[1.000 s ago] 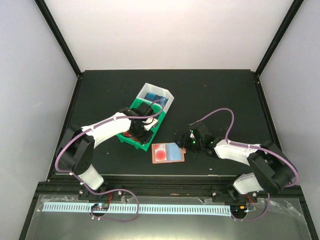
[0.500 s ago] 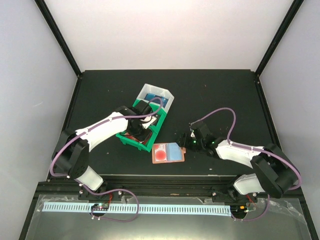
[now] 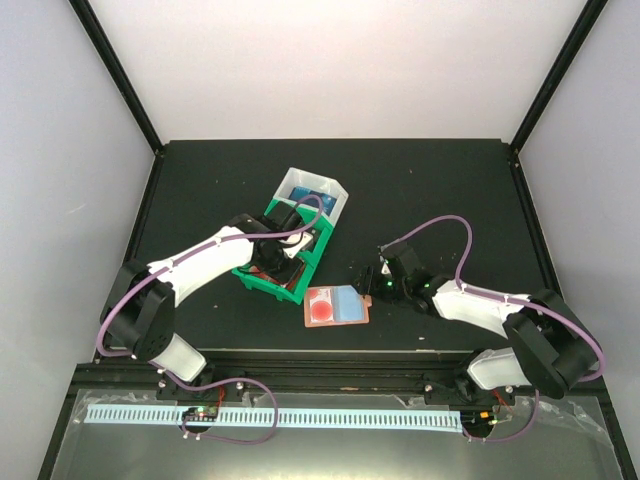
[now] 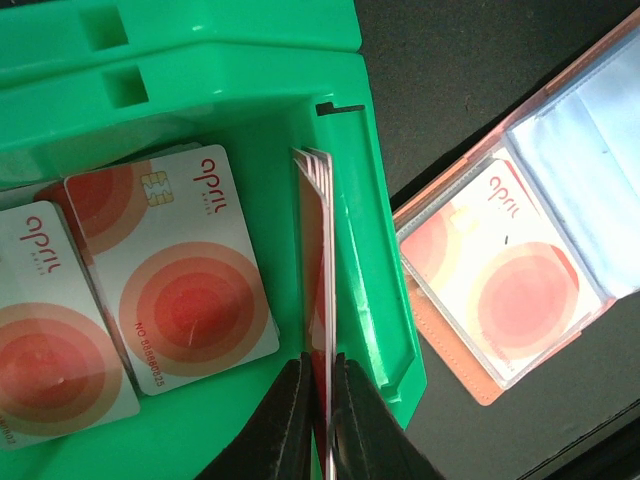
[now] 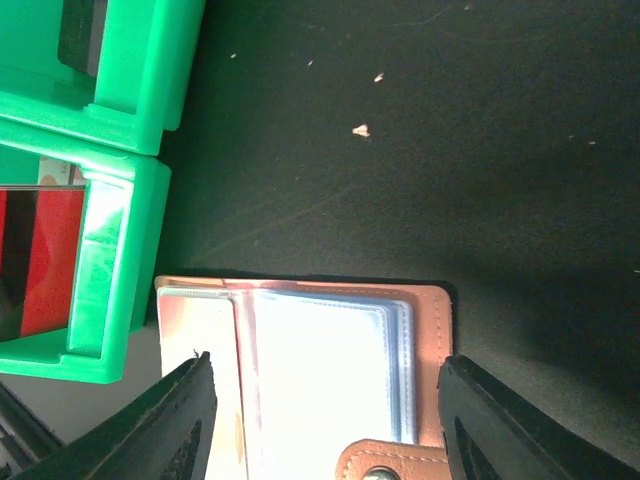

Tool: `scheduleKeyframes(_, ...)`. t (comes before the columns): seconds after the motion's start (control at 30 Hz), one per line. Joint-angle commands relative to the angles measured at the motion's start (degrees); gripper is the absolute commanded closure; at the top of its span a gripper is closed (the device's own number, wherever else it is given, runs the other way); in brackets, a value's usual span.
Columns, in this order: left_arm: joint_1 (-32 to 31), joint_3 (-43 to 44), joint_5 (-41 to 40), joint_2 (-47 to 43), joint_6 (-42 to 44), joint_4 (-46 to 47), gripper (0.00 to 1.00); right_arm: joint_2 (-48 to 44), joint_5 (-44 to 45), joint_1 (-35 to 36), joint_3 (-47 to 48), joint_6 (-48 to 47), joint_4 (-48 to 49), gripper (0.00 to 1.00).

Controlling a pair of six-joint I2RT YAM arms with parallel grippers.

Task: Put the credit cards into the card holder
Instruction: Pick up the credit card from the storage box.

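Observation:
My left gripper (image 4: 320, 378) is inside the green bin (image 4: 240, 70) and shut on several red and white credit cards (image 4: 316, 220). It holds the cards on edge against the bin's right wall. More credit cards (image 4: 165, 265) lie flat on the bin floor to its left. The card holder (image 3: 335, 304) lies open on the table just right of the bin. One card (image 4: 500, 285) sits under its clear sleeve. My right gripper (image 5: 325, 400) is open, its fingers either side of the holder's clear slots (image 5: 320, 380) and snap tab (image 5: 385, 462).
A white bin (image 3: 318, 190) with blue contents adjoins the green bin (image 3: 300, 268) on its far side. The black table (image 3: 450, 190) is walled left, right and behind. The two arms reach in from the near edge.
My left arm has shifted slightly over the green bin, its elbow swinging left. The right gripper and the card holder have stayed put.

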Motion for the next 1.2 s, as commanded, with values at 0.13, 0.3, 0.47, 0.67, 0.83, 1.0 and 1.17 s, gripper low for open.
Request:
scheduleKeyframes(0.13, 0.1, -0.8, 5.8, 0.3, -1.6, 1.5, 0.90, 5.3, -3.6, 3.1, 5.6, -2.5, 4.0, 0.38)
scheduleKeyframes(0.3, 0.2, -0.8, 6.2, 0.8, -1.5, 0.8, 0.88, 9.9, -5.8, 5.3, 10.4, -2.6, 5.6, 0.38)
scheduleKeyframes(0.47, 0.3, -1.1, 6.6, 0.9, -1.6, 0.8, 0.88, 12.2, -6.1, 6.4, 12.8, -2.3, 6.0, 0.38)
scheduleKeyframes(0.67, 0.3, -0.8, 5.1, -0.4, -2.3, 0.5, 0.98, 12.1, -5.7, 6.8, 13.4, -2.1, 5.7, 0.38)
scheduleKeyframes(0.83, 0.3, -0.3, 2.5, -4.6, -3.9, -0.4, 0.98, 8.4, -1.6, 6.8, 12.9, -2.8, 2.4, 0.38)
scheduleKeyframes(1.0, 0.2, -0.7, 1.2, -10.5, -6.0, -0.5, 0.99, 3.5, 3.1, 6.8, 10.6, -3.8, -2.9, 0.38)
scheduleKeyframes(1.17, 0.3, -2.3, 1.1, -17.2, -9.2, 1.6, 0.99, 5.3, 1.9, 7.5, 10.7, -2.9, -3.7, 0.38)
